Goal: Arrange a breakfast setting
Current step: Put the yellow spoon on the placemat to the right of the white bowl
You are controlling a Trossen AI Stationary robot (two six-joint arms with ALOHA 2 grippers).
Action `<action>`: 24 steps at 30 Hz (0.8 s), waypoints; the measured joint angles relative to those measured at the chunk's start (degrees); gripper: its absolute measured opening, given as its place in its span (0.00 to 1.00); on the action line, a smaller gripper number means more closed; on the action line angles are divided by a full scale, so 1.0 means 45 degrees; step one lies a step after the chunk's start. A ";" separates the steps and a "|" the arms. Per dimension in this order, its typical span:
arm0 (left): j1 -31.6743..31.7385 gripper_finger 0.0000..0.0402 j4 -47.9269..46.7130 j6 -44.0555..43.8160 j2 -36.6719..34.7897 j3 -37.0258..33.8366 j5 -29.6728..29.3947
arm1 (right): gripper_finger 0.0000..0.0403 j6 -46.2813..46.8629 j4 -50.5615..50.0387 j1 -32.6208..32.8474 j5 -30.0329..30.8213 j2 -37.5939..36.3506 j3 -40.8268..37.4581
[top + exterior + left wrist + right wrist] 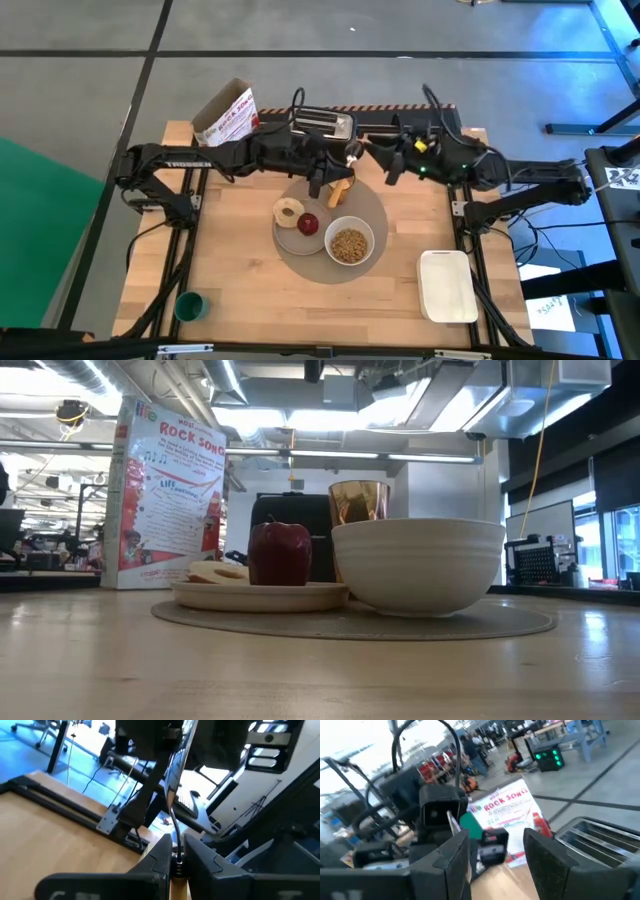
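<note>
Bowl [348, 244] of cereal at mat [375, 208] front; plate [288, 238] beside it carries bread [289, 211] and apple [308, 224]. Cup [341, 192] at mat rear. Left gripper [176, 862] above cup, jaws clamped on upright spoon [171, 790]. Right gripper [495, 851] behind mat, jaws apart, empty.

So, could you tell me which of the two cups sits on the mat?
The amber cup, at the mat's far edge; the green cup stands on bare table.

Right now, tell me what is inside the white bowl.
From above, the white bowl on the grey mat holds brown cereal-like pieces covering its bottom. In the low view its wall hides the contents completely.
</note>
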 joint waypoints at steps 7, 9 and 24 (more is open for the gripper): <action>0.0062 0.07 0.0164 -0.0018 -0.0019 0.0005 -0.0178 | 0.44 -0.0051 0.0693 -0.0001 -0.0134 0.0573 -0.0099; 0.0063 0.07 0.0201 -0.0016 -0.0021 0.0005 -0.0185 | 0.44 -0.0128 0.0793 -0.0191 -0.0459 0.0680 -0.0103; 0.0534 0.07 0.0195 -0.0179 -0.0015 0.0015 -0.0306 | 0.44 -0.1487 0.1138 -0.0202 -0.0682 -0.0727 -0.0083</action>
